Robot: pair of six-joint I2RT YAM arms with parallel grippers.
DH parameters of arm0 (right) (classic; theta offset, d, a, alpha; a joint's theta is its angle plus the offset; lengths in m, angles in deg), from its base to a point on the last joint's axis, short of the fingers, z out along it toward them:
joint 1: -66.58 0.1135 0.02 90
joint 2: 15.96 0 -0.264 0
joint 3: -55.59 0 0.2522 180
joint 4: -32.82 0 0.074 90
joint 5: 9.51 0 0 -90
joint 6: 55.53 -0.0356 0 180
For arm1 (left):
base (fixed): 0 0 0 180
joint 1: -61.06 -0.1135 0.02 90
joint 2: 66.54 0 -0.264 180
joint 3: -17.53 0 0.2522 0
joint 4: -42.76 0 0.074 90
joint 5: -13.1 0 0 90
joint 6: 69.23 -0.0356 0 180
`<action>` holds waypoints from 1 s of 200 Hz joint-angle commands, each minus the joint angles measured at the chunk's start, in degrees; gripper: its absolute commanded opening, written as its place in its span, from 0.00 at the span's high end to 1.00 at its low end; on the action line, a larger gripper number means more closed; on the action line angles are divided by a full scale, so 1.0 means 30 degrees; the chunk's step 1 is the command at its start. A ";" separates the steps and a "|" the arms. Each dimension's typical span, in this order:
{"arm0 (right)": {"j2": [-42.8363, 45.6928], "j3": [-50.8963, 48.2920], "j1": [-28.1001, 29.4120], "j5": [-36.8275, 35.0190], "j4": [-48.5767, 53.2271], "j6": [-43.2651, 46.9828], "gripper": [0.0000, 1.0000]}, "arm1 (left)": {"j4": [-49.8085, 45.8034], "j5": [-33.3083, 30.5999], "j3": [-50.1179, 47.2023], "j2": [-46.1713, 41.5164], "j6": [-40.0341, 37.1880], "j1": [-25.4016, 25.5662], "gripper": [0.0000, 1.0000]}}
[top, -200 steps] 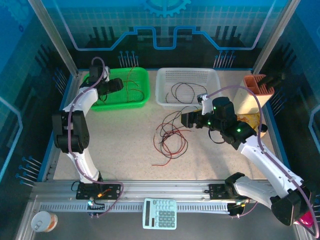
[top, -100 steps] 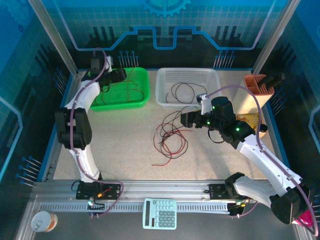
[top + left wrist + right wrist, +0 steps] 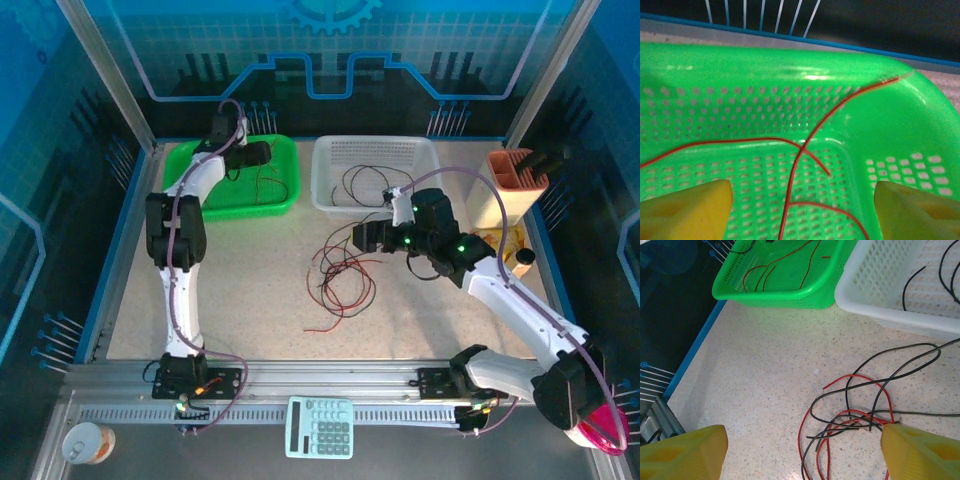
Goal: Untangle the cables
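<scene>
Left gripper (image 3: 802,215): jaws spread wide, nothing between the pads. It is held above the green basket (image 3: 790,55), at 11 o'clock on the table (image 3: 230,290). Red cables (image 3: 800,155) are seen lying loose on the basket floor below it, crossed over each other, with one run up over the rim at 1 o'clock. The pose is judged to be a drop-off: jaws apart, red strands on the floor, none pinched.

Right gripper (image 3: 802,452): jaws also spread wide, nothing held. It is held above the table at roughly 1 o'clock of the main knot and pointed toward 9 o'clock. This is judged to be a standby or approach pose, kept high so the strands are not dragged.

Cables (image 3: 340,275): the remaining tangle of mixed red and black loops is laid at table centre, with one red tail trailed out toward 7 o'clock. In the right wrist view, black loops are seen crossed over red ones, so a clean single-strand pick is likely to need an outer loop.

White basket (image 3: 880,310): at 12 o'clock, just right of the green one. Black cables (image 3: 365,182) are coiled in it. Sorting by colour is implied: red to green, black to white. The task is judged partly done.
</scene>
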 commanded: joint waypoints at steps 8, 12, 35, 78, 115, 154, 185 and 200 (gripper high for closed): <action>-0.0257 0.0953 0.0236 0.0542 -0.0625 -0.0125 0.19 | -0.0923 -0.0413 0.1874 0.1317 -0.0351 0.0473 0.29; -0.0276 0.0981 0.0243 0.0536 -0.0616 -0.0118 0.19 | -0.0971 -0.0413 0.2037 0.1474 -0.0358 0.0528 0.30; -0.0276 0.1028 0.0257 0.0461 -0.0508 -0.0041 0.19 | -0.1185 -0.0497 0.2463 0.1894 -0.0347 0.0837 0.33; -0.0520 0.0796 0.0369 0.0382 -0.0643 -0.0037 0.19 | -0.0244 -0.0296 0.0101 -0.0408 -0.0409 0.0944 0.32; -0.1527 0.0481 0.1621 -0.0857 0.0114 0.0772 0.19 | 0.1728 0.0206 -0.3705 -0.4796 0.0735 0.0943 0.27; -0.2517 0.0014 0.4528 -0.2127 0.1450 0.1851 0.21 | 0.3183 0.1429 -0.7684 -0.9869 0.2972 0.0929 0.24; -0.3783 0.0098 0.7076 -0.3367 0.3359 0.2732 0.23 | 0.3257 0.1911 -1.0664 -1.3613 0.4213 0.0944 0.22; -0.4498 0.0121 0.7993 -0.4516 0.4303 0.2072 0.24 | 0.3178 0.1989 -1.2012 -1.5299 0.4575 0.0944 0.20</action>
